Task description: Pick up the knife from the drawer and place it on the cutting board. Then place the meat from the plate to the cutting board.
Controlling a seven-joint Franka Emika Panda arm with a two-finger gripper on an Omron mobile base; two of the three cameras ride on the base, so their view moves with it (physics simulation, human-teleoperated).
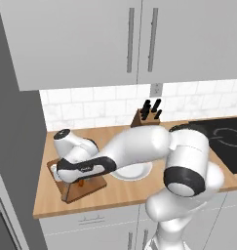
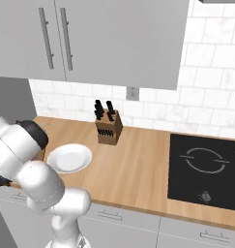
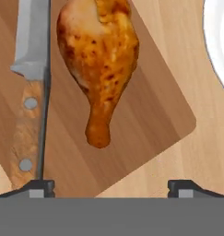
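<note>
In the hand view the meat [image 3: 98,60], a glossy orange-brown drumstick, lies on the reddish-brown cutting board [image 3: 150,115]. The knife [image 3: 32,69] lies on the board beside it, silver blade and brown wooden handle along the left edge. My gripper [image 3: 112,188] hovers just above them, open, its fingertips [image 3: 37,186] wide apart and holding nothing. From the left base view the hand [image 1: 77,178] hangs low over the board [image 1: 93,185], with a speck of the meat [image 1: 81,183] under it. The white plate [image 1: 134,171] sits right of the board, bare where it shows.
A wooden block of black-handled knives [image 1: 147,115] stands by the tiled wall. A black cooktop [image 2: 206,169] lies at the counter's right end. The plate [image 2: 69,158] and knife block [image 2: 108,127] sit on the wooden counter. Shut grey drawer fronts [image 1: 90,219] run below the counter.
</note>
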